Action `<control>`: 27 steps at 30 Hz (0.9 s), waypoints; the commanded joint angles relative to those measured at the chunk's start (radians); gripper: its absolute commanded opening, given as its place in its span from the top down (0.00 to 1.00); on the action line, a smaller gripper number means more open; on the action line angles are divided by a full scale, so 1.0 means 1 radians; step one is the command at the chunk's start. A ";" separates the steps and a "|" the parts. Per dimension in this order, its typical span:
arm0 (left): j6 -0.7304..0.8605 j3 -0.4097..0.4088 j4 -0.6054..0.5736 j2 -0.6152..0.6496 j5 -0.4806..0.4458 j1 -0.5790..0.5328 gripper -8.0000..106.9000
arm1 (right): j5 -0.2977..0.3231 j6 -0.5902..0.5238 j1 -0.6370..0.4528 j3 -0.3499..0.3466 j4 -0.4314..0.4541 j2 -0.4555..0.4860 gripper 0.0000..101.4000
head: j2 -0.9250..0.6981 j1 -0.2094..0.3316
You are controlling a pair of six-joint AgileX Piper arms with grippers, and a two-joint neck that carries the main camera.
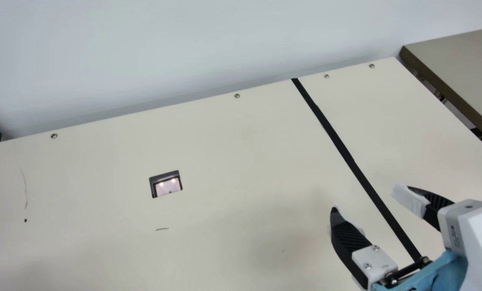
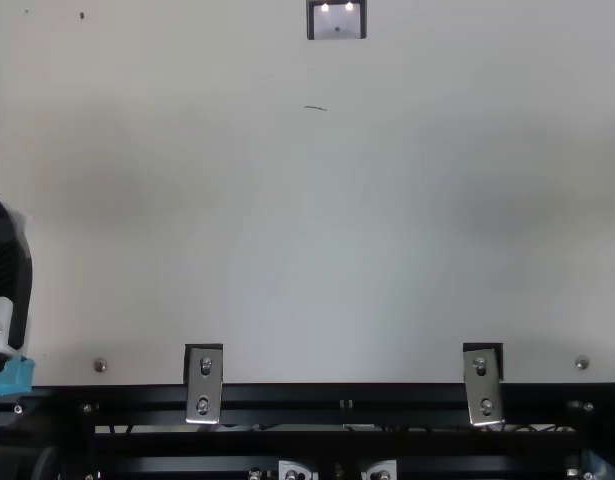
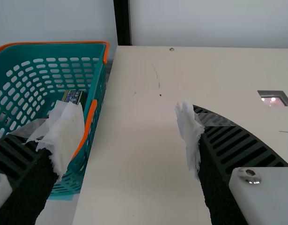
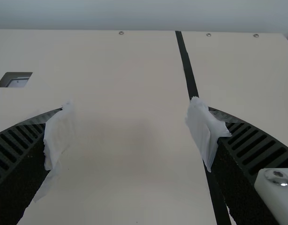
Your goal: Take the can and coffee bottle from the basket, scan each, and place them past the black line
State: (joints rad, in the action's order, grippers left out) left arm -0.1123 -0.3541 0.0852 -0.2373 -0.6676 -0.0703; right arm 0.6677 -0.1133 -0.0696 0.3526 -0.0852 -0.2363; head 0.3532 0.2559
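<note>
In the main view my right gripper [image 1: 369,199] stands open over the black line [image 1: 346,154], a finger on either side. The right wrist view has this gripper [image 4: 129,133] with nothing between its pads; the black line [image 4: 188,70] runs behind one finger. My left gripper [image 2: 11,265] is at the top view's left edge. Its spread fingers [image 3: 126,133] hold nothing in the left wrist view, one of them overlapping the teal basket [image 3: 98,89]. A small dark, yellow-marked item [image 3: 74,96] lies inside the basket, partly hidden; I cannot tell which product. The scanner window [image 1: 167,186] is set into the table.
The cream table [image 1: 233,153] meets a pale wall at its far edge. Another table [image 1: 459,60] stands past the right side, across a gap. Two metal brackets [image 2: 204,385] [image 2: 482,385] sit at the near edge by the black frame.
</note>
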 commanded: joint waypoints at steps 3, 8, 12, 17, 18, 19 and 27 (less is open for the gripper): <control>0.000 0.000 0.000 0.000 0.000 0.000 0.15 | 0.000 0.000 0.000 0.000 0.000 0.000 0.00 | -0.001 0.033; 0.000 0.000 0.000 0.000 0.000 0.000 0.15 | 0.000 0.000 0.000 0.000 0.000 0.000 0.00 | -0.001 0.033; 0.000 0.000 0.000 0.000 0.000 0.000 0.15 | 0.000 0.000 0.000 0.000 0.000 0.000 0.00 | -0.001 0.033; 0.000 0.000 0.000 0.000 0.000 0.000 0.15 | 0.000 0.000 0.000 0.000 0.000 0.000 0.00 | -0.001 0.033; 0.000 0.000 0.000 0.000 0.000 0.000 0.15 | 0.000 0.000 0.000 0.000 0.000 0.000 0.00 | -0.001 0.033; 0.000 0.000 0.000 0.000 0.000 0.000 0.15 | 0.000 0.000 0.000 0.000 0.000 0.000 0.00 | -0.001 0.033; 0.000 0.000 0.000 0.000 0.000 0.000 0.15 | 0.000 0.000 0.000 0.000 0.000 0.000 0.00 | -0.001 0.033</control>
State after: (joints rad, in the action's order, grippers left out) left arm -0.1123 -0.3541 0.0852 -0.2373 -0.6676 -0.0703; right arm 0.6677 -0.1133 -0.0696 0.3526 -0.0852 -0.2363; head 0.3532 0.2559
